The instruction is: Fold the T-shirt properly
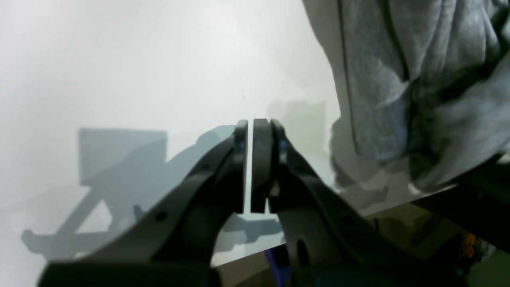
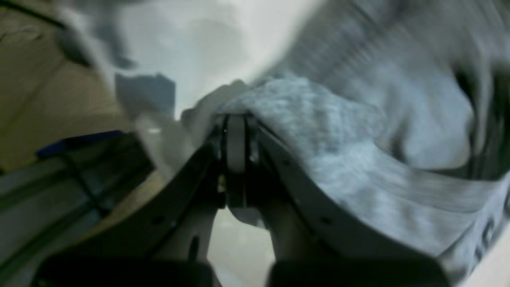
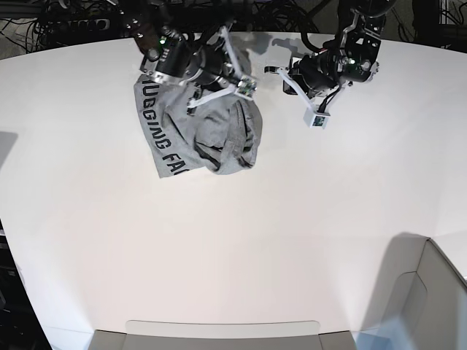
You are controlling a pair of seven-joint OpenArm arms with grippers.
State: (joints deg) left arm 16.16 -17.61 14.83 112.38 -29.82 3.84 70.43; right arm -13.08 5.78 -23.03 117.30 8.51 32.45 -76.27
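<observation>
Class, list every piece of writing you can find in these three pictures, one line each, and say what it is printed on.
"UGGING FA": black block capitals running down the T-shirt in the base view; the letters at both ends are cut off by folds.
Dark letters at the T-shirt's lower edge in the right wrist view: too blurred to read.
Left wrist view: no text.

Right tool (image 2: 236,131) pinching grey T-shirt (image 2: 358,159)

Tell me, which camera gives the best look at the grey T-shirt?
The base view: it shows the whole T-shirt bunched on the white table, black lettering visible. The right wrist view shows only blurred cloth at the right end effector; the left wrist view catches just hanging folds at its edge.
</observation>
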